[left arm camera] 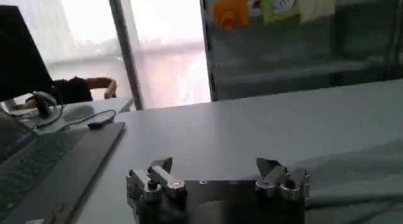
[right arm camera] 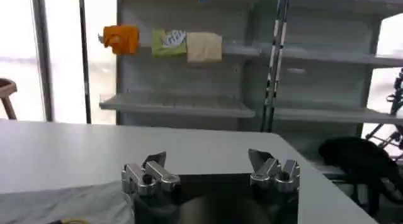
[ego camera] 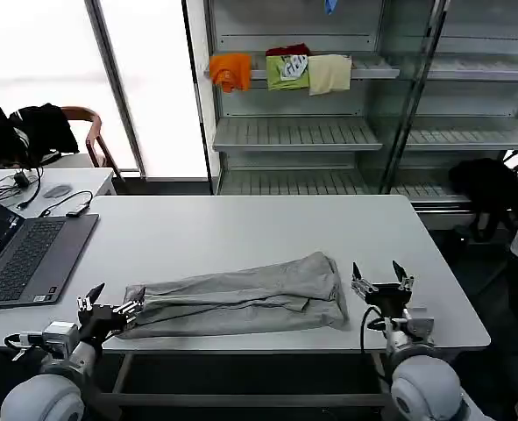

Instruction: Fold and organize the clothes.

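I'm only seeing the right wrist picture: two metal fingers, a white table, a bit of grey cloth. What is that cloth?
Observer: A light grey shirt, folded into a long strip along the near part of the table.
Operator: Where is this claw relative to it?
Observer: The right gripper sits just off the shirt's right end, open, apart from the fabric.
Operator: Is there another claw?
Observer: Yes, the left gripper is at the shirt's left end, open, with fingertips well above the cloth's edge.
Operator: Anything else on the table?
Observer: A dark open laptop at its left edge.
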### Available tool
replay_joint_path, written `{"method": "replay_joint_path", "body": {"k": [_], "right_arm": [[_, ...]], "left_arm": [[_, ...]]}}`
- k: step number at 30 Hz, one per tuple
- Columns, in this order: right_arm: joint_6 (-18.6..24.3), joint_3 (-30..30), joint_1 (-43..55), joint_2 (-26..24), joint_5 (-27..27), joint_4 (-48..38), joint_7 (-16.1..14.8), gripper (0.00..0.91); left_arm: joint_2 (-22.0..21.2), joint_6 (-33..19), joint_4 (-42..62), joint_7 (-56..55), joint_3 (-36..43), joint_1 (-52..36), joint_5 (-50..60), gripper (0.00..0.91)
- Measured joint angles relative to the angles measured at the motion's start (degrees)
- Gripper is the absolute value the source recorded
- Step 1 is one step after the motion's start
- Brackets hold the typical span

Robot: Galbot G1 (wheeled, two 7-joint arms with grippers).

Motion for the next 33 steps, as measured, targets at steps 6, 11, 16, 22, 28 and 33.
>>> {"method": "replay_joint_path", "body": {"k": [6, 11, 16, 22, 28, 33], "right_arm": [[3.9, 5.7, -4.9, -0.3, 1.1, 1.2, -4.0, 0.907], [6.9, 8.7, -7.2, -0.2, 1.6, 1.3, -5.9, 0.907], [9.7, 10.9, -9.0, -0.4, 1.9, 1.1, -7.2, 0.907], [12.3, 12.8, -10.0, -0.8, 2.2, 0.3, -8.4, 0.907], [13.6, 14.1, -10.5, -1.0, 2.6, -0.5, -8.9, 0.907], [14.0, 14.4, -10.5, -1.1, 2.6, -0.8, -9.1, 0.907]], "left_arm": [[-4.7, -2.3, 2.8, -0.4, -0.1, -0.8, -0.7, 0.907], [-7.4, -4.4, 6.0, -0.2, -0.1, -1.0, -1.0, 0.907], [-8.7, -6.7, 8.9, 0.3, 0.1, -1.1, -0.5, 0.907], [-10.3, -9.1, 11.8, 1.2, 0.7, -1.7, 0.7, 0.816], [-11.6, -11.3, 14.1, 2.2, 1.6, -2.0, 1.6, 0.010], [-12.5, -13.2, 14.8, 2.8, 2.2, -2.0, 2.7, 0.010]]}}
